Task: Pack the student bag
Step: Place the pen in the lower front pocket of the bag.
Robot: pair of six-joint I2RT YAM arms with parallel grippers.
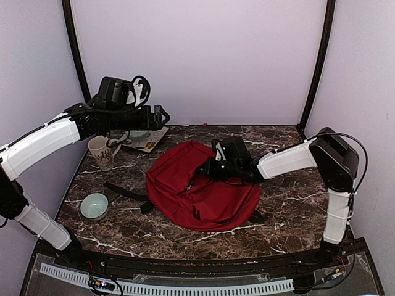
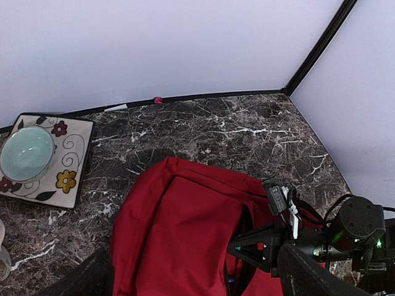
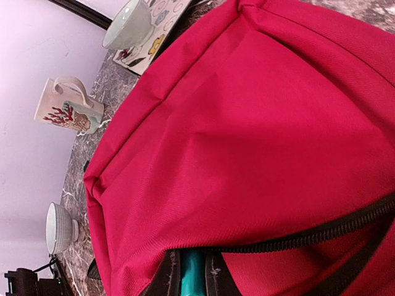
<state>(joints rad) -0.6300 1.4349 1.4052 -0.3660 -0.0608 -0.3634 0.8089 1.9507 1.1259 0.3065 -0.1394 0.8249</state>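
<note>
student bag (image 1: 197,191): red, lies flat about mid-worktop, a bit toward the right edge; black zipper (image 3: 308,237) parted, opening faces the right arm
bag strap (image 1: 126,191): black, trails off the bag's left side onto the worktop (image 1: 290,203)
right end effector (image 1: 205,170): down on the bag's top, tips at the zipper gap; pinching a narrow teal item (image 3: 192,274), which pokes in under the red fabric edge; cannot tell what the item is
left end effector (image 1: 162,116): raised above the far-left part of the worktop, well apart from the bag; fingers (image 2: 92,274) spread wide at the bottom of the left wrist view, nothing between them
mug (image 1: 100,152): cream with red coral print, upright, near the left edge, handle toward the right side
patterned plate (image 1: 153,139): square, flower print, far-left corner area
bowl on plate (image 2: 24,153): pale green, sits on the plate, upright
second bowl (image 1: 94,206): pale green inside, ribbed outside, upright, near-left area, apart from the strap
worktop surface: dark marble look with white veins
</note>
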